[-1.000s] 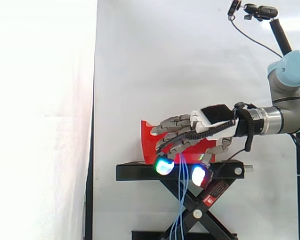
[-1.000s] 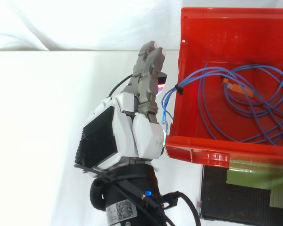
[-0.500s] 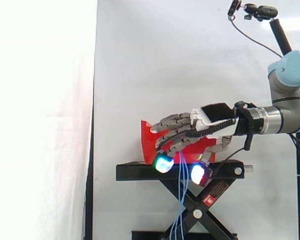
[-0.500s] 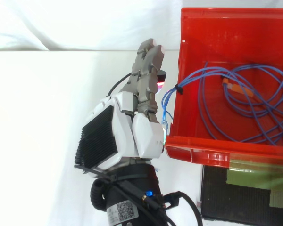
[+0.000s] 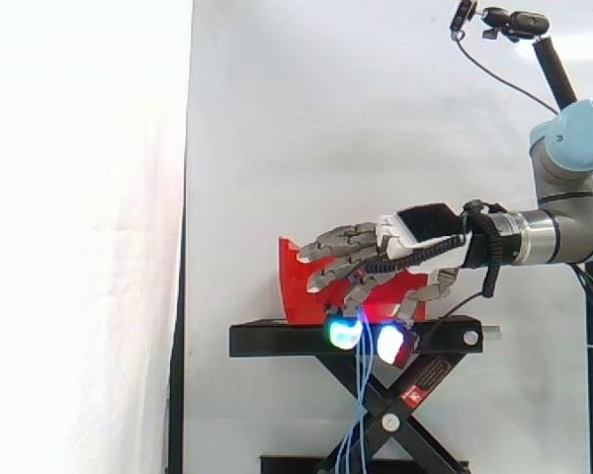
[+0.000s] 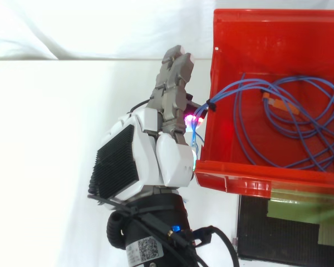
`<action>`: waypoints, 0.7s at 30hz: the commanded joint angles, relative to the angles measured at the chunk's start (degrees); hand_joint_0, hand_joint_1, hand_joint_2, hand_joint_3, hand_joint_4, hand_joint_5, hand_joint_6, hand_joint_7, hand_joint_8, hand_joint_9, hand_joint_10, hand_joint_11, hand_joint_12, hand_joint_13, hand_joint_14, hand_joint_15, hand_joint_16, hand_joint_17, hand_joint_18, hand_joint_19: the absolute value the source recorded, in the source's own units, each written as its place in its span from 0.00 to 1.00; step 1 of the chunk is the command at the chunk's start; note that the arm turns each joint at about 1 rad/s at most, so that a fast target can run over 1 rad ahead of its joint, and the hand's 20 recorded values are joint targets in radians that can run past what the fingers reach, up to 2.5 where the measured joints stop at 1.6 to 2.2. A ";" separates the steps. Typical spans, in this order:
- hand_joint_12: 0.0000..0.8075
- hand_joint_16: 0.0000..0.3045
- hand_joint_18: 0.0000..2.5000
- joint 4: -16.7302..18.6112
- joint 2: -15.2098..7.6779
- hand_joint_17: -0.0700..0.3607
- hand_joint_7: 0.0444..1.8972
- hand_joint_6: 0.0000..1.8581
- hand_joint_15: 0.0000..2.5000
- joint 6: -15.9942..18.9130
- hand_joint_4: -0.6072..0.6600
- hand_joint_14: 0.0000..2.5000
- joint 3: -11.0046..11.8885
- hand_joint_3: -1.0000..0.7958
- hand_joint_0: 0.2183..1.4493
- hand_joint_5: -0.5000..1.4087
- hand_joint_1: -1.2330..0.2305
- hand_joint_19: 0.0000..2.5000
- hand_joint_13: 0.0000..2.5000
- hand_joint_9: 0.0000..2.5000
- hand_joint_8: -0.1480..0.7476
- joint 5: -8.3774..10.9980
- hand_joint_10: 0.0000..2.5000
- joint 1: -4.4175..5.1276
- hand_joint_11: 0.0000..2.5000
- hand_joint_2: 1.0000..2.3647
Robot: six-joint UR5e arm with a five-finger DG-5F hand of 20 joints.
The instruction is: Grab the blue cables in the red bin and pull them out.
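Fingers have curled in since a moment ago; the hand (image 5: 415, 232) is still open around the blue cables (image 5: 360, 395).
One green-blue fingertip (image 5: 344, 333) has come close to the white and pink thumb pad (image 5: 388, 342); the thin strands hang down between them, in front of the black stand (image 5: 277, 341); seen from above, the hand sits just beside the red bin (image 6: 267, 172); the cables climb over the bin wall nearest the hand and drop down there; most of them lie in loops inside the bin; an orange plug (image 6: 273, 103) lies among the loops.
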 commanded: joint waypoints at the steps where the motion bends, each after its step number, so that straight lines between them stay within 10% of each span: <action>1: 0.44 0.17 0.08 0.01 -0.03 0.44 0.27 0.20 0.06 0.05 0.62 0.00 0.04 0.00 0.45 0.61 0.16 0.15 0.10 0.20 0.47 0.00 0.01 0.00 0.13 0.00; 21: 0.44 0.17 0.08 1.94 -0.03 0.44 0.32 0.07 0.06 -1.53 0.63 0.00 0.04 0.00 0.44 0.63 0.16 0.15 0.10 0.20 0.47 -0.26 0.00 0.00 0.14 0.00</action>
